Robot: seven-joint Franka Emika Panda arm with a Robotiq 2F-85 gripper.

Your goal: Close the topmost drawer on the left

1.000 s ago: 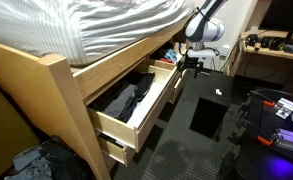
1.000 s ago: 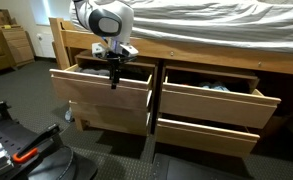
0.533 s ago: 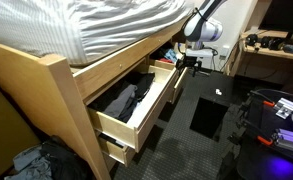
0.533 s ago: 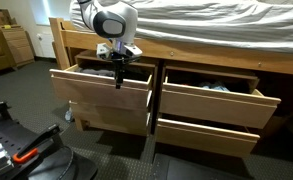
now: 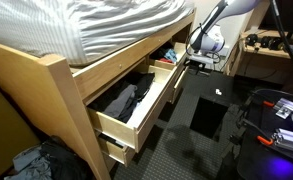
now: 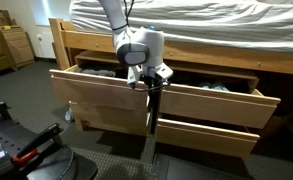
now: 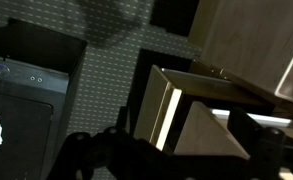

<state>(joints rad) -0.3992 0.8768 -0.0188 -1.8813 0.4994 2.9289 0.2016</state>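
claw (image 6: 151,100) lowered, shifted to drawer (image 6: 101,90) corner

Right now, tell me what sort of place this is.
Likely a bedroom or dorm room: a wooden bed with striped bedding, open drawers beneath it holding clothes, and a desk nearby.

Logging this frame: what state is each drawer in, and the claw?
Top left drawer: open, pulled out.
Top right drawer: open, clothes inside.
Bottom left drawer: less far out than the one above; closed or ajar unclear.
Bottom right drawer: pulled out a little.
Claw: hanging in front of the top drawers; open or shut unclear.
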